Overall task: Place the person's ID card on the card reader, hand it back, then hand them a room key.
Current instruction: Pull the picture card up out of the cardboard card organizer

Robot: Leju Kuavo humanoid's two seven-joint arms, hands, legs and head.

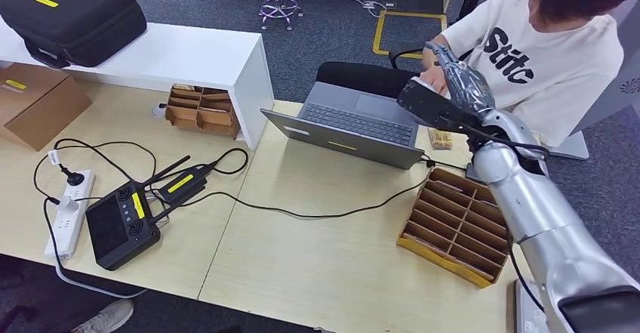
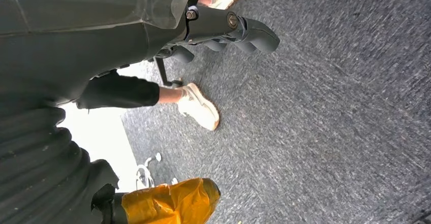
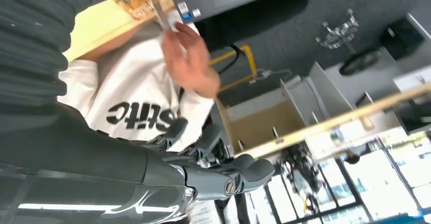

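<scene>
Head view: silver right hand point(image 1: 441, 84) stretched toward seated person in white printed shirt point(image 1: 528, 53), fingers spread, holding nothing. Person's hand point(image 3: 185, 56) pinches small card point(image 3: 160, 13). Handover pending; reader, return, key remain.

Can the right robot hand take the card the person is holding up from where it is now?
Probably yes: the right robot hand is empty, fingers apart, facing the person's hand pinching the card, nothing between.

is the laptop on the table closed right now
No, the laptop stands open on the table in the head view, its keyboard showing and its screen tilted back towards the robot.
</scene>
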